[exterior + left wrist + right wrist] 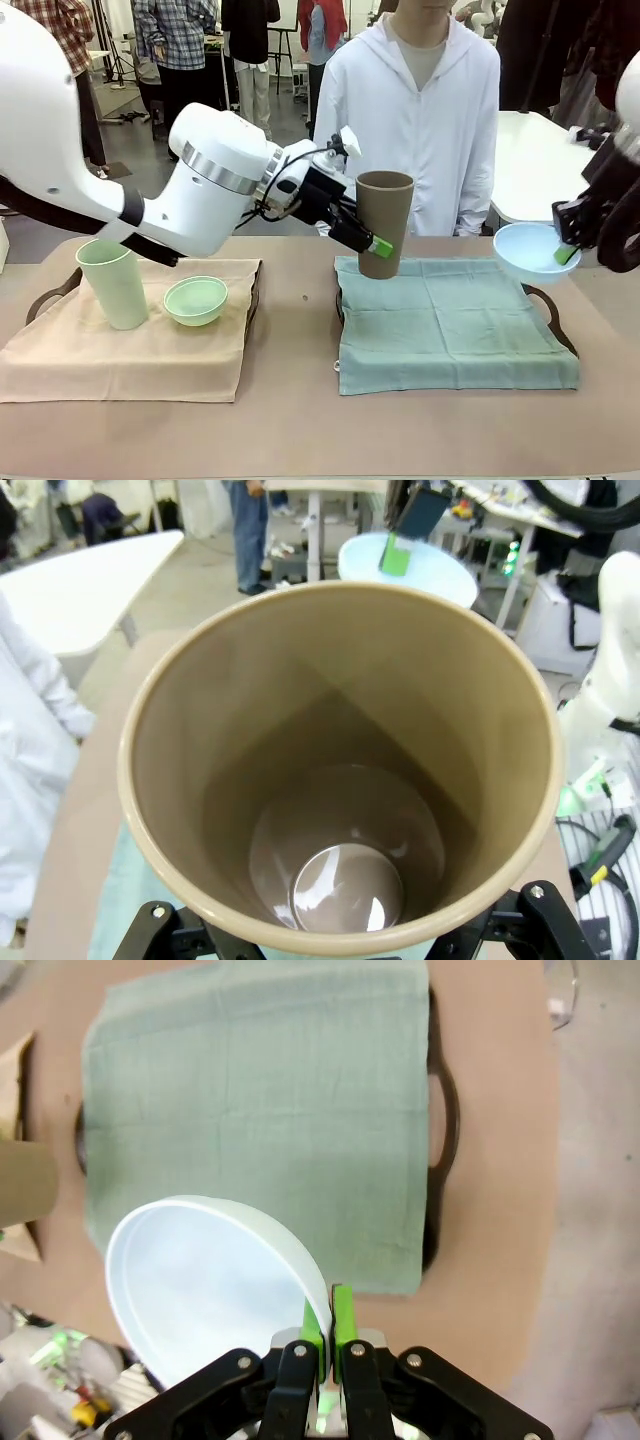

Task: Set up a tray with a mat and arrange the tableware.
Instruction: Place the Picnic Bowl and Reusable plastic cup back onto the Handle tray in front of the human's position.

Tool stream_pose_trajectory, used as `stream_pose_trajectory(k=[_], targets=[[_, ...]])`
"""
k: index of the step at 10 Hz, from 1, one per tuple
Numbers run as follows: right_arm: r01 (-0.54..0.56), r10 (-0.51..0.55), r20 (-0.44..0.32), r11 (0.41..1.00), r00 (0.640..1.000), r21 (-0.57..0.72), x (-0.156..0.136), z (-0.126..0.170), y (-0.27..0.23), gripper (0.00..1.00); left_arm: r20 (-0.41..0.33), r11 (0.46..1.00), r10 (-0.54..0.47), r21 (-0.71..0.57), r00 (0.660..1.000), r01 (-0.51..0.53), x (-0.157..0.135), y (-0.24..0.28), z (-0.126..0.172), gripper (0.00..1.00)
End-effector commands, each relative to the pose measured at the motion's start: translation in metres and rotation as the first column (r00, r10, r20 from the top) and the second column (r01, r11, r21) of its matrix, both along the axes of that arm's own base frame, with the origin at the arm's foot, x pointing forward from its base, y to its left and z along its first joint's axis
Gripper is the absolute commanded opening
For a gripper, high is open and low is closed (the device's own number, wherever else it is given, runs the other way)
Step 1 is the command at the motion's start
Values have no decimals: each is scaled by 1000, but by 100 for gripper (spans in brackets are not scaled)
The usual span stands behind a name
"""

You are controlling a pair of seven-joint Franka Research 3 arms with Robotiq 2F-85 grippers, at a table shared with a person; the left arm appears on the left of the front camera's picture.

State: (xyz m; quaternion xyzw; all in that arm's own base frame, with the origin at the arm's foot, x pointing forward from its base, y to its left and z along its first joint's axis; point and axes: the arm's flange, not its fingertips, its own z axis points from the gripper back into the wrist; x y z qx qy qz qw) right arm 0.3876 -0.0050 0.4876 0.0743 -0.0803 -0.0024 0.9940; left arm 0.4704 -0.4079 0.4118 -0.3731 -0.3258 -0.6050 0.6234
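Tumbler: tall brown matte plastic tumbler (385,222), upright in the air, base above the left side of the green cloth mat (455,320).
Left gripper (372,240): we see its 2 fingers clamped across the tumbler's lower wall.
Bowl: small pale blue round plastic bowl (530,250), tilted, off the mat's far-right corner.
Right gripper (325,1322): pinched shut on the bowl's rim.
Key relation: we judge each piece sits above its own side of the mat; tumbler's long axis vertical, so straight down.
Other tray: mint green tumbler (113,283) and mint green bowl (196,300) on the beige cloth (120,350).

White arms (210,185), silver ring, black grippers, green pads (343,1320)
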Motion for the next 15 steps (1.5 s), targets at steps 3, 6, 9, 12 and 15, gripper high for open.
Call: stream_pose_trajectory(k=[3, 6, 9, 12, 15], targets=[[-45, 45, 9, 999, 999, 27, 60, -70, 16, 5, 44, 996, -76, -51, 996, 78, 37, -27, -58, 83], [-45, 44, 17, 998, 999, 48, 79, -105, 23, 5, 114, 993, -89, -66, 989, 97, 47, -38, -76, 83], [-54, 54, -6, 997, 999, 54, 87, -127, 25, 5, 152, 988, -116, -84, 982, 130, 53, -44, -92, 83], [-56, 56, -8, 996, 998, 66, 93, -140, 26, 5, 168, 986, -128, -85, 977, 144, 57, -46, -104, 83], [-62, 64, -22, 995, 998, 76, 99, -153, 27, 5, 149, 987, -124, -79, 981, 137, 64, -46, -116, 83]])
